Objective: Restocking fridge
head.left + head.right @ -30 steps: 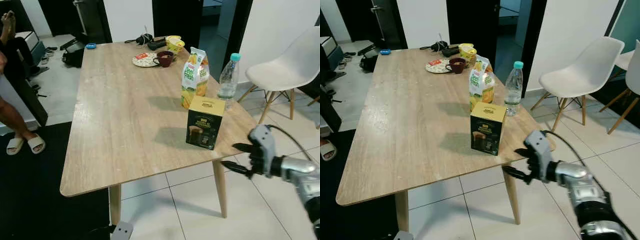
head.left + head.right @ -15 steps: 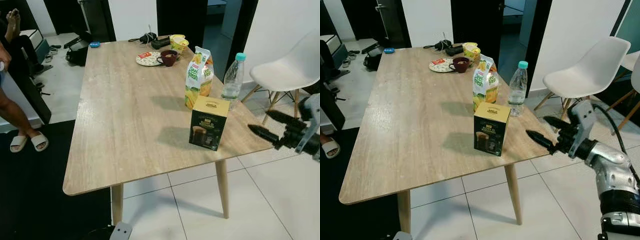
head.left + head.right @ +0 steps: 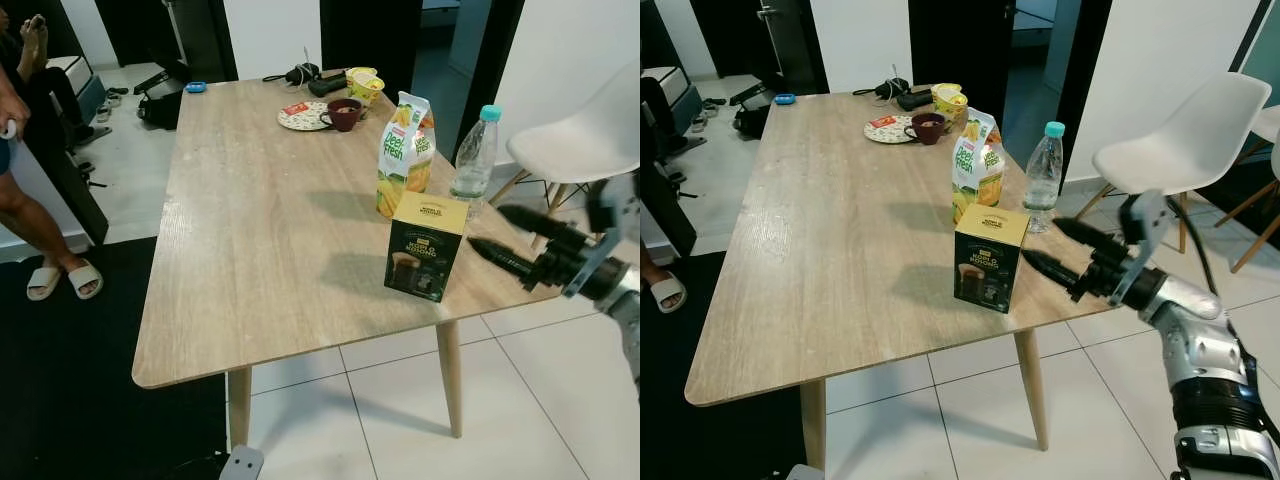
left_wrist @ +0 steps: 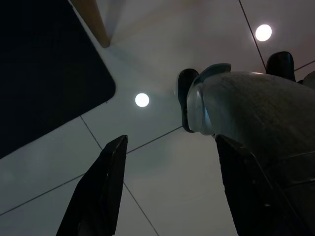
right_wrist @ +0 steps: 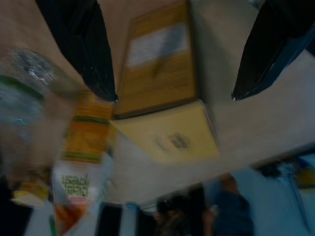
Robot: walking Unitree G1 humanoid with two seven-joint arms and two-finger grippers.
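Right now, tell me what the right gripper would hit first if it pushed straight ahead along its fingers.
Most likely the yellow-topped dark coffee box. The right gripper is open, its fingers aimed at the box's side, and the right wrist view frames the box between them. The clear water bottle stands just beyond, so depth is uncertain.

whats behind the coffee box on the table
Directly behind the coffee box stands the juice carton, with the water bottle beside it. The carton's bottom corner is covered by the box.
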